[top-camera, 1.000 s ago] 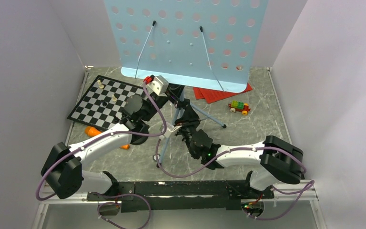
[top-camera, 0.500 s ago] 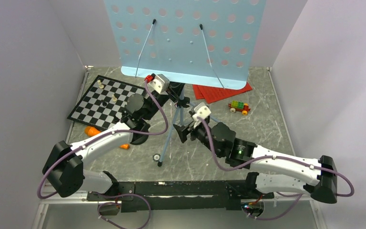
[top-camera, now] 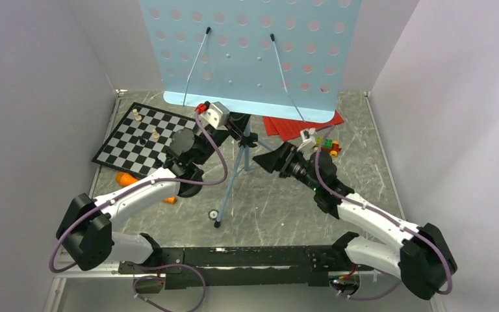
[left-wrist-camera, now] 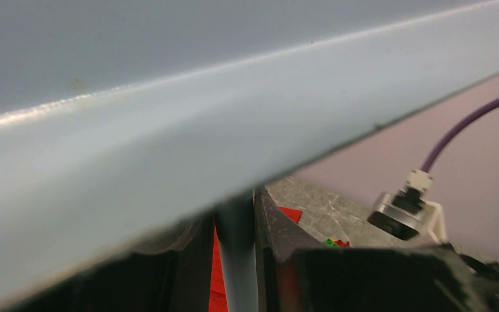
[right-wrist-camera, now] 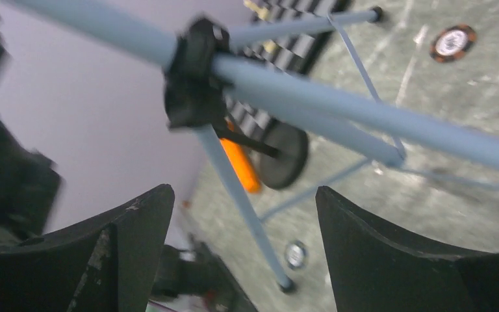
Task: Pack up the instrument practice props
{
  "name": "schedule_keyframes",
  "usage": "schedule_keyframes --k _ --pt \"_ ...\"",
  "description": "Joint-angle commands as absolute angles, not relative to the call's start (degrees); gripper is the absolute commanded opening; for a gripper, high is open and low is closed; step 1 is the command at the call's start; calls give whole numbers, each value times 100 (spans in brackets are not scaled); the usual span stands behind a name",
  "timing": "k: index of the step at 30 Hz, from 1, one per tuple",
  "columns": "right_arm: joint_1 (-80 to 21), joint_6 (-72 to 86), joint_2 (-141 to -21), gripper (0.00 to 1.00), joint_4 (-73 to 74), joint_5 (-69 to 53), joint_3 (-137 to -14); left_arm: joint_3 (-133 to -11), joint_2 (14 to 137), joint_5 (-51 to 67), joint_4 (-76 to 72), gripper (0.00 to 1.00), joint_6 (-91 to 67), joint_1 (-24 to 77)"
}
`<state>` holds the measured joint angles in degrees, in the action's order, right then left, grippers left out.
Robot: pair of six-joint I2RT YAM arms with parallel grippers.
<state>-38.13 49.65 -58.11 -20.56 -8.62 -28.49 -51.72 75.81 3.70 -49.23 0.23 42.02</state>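
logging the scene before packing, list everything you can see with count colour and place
music stand: 1, light blue, perforated desk back centre, tripod in the middle
music sheets: count unclear, red, under desk's right edge
microphone: 1, orange, left, partly under left arm
mic stand: 1, black round base, beside the microphone
chessboard: 1, black-and-white, back left, few pieces on it
toy car: 1, multicoloured, right, near the sheets
small discs: 2, dark with pale centre, one by tripod's front foot, one by a back foot
left gripper: 1, black, shut on music stand post
right gripper: 1, black, open, just right of the post
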Motion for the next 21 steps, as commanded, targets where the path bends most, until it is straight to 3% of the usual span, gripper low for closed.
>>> schedule_keyframes --k 1,7,16,21 --pt "-3139 7085 -6444 85 -4175 -2270 -3036 -4940 7500 393 -4548 0 258 4137" --pt "-2842 7583 -7400 71 -4486 -2673 -3618 -4957 7506 467 -4535 0 371 4149" --pt "-2830 7957 -7929 59 -4997 -2970 -3937 -4913 7549 497 -4536 0 488 4150" --pt "-2839 7858 -7946 35 -4832 -3047 -4034 -4913 7578 483 -4543 0 502 4153"
